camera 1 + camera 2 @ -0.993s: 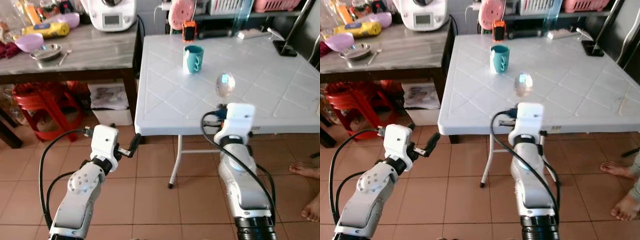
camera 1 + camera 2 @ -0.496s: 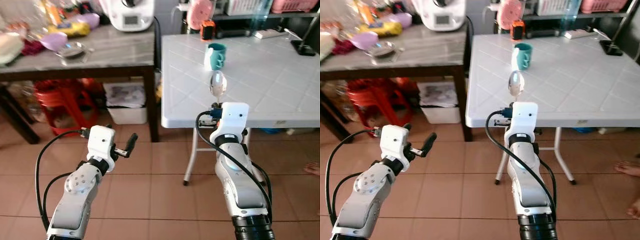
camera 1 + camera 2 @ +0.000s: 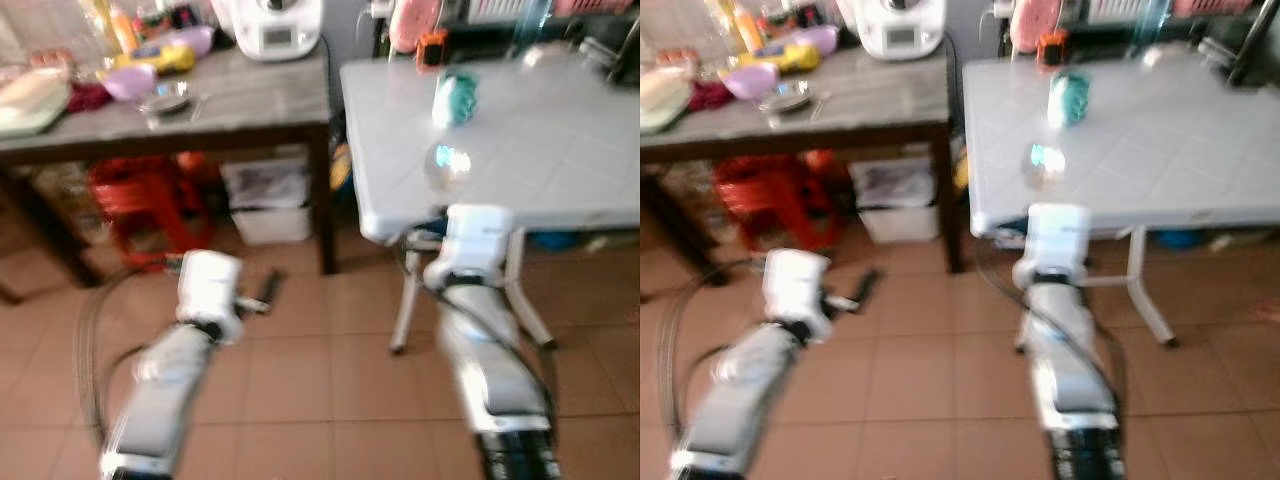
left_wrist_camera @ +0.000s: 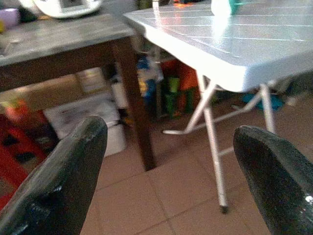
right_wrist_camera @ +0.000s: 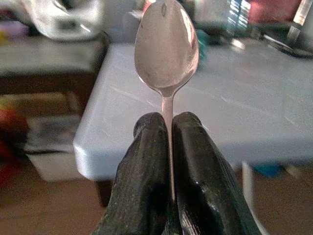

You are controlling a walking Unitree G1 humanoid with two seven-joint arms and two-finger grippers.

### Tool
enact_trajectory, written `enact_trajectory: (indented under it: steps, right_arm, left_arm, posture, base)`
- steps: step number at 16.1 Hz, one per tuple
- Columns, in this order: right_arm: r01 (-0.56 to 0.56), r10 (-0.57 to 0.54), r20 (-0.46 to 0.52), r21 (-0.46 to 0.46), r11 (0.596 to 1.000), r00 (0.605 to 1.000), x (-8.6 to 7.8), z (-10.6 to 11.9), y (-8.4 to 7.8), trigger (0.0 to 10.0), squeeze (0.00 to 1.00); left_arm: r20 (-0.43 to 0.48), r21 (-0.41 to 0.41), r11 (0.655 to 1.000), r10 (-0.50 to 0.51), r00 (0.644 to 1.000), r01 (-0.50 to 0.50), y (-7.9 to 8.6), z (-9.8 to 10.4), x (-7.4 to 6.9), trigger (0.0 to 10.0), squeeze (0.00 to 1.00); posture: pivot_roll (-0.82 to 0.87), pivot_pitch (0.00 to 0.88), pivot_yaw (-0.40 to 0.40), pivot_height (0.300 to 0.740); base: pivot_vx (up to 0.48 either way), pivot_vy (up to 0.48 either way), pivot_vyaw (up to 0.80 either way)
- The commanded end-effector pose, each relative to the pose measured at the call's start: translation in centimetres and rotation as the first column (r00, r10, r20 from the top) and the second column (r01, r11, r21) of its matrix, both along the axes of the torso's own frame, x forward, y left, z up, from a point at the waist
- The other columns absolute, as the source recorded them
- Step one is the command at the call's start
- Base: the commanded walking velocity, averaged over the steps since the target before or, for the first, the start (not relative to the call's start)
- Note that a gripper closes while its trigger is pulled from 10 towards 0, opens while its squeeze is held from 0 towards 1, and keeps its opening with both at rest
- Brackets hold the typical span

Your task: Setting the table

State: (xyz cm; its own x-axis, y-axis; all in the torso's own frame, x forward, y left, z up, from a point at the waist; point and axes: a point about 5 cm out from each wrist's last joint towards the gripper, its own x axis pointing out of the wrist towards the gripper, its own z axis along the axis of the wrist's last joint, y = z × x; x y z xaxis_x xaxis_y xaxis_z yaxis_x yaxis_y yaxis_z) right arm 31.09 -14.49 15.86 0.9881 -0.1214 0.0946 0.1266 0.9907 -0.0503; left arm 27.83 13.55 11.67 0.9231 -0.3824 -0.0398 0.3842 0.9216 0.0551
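The right tool point(image 5: 168, 147) is pressed together on the thin handle of a shiny spoon point(image 5: 166, 46). The spoon is held straight up, bowl on top, in front of the near edge of the white bench point(image 3: 560, 150). The left tool point(image 4: 166, 171) is spread wide with nothing in it, high over the tiled floor point(image 3: 330, 390). A teal cup point(image 3: 455, 97) is seen far back on the white bench. Bowls point(image 3: 130, 80) are seen on the dark bench point(image 3: 230, 95) beside it. The head views are blurred.
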Motion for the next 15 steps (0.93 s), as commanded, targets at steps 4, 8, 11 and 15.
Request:
enact_trajectory:
  steps: [4,8,11,15]
  right_arm:
    - [-0.025,0.025,0.022,0.013,1.0,0.999,0.02,0.54,0.87,10.0,0.0]
    - [-0.026,0.026,0.019,0.01,1.0,0.999,0.02,0.42,0.82,10.0,0.0]
    - [-0.027,0.026,0.018,0.01,1.0,0.999,0.0,0.42,0.84,10.0,0.0]
    - [-0.022,0.022,0.018,0.008,1.0,1.0,-0.12,0.37,0.61,10.0,0.0]
  left_arm:
    - [0.004,0.018,1.0,0.016,1.0,-0.016,0.73,0.24,0.08,10.0,0.0]
    - [0.003,0.02,1.0,0.021,1.0,-0.021,0.76,0.22,0.05,10.0,0.0]
    - [0.012,0.019,1.0,0.019,1.0,-0.019,0.7,0.31,0.03,10.0,0.0]
    - [0.034,0.003,1.0,0.014,0.999,-0.014,0.93,0.77,0.13,10.0,0.0]
  posture:
    - [-0.02,0.073,0.077,0.74]
    - [-0.01,0.075,0.075,0.74]
    - [-0.02,0.077,0.076,0.74]
    - [-0.02,0.081,0.08,0.74]
  base:
    - [0.0,0.48,0.0]
    - [0.0,0.48,0.0]
    - [0.0,0.48,0.0]
    - [0.0,0.082,0.0]
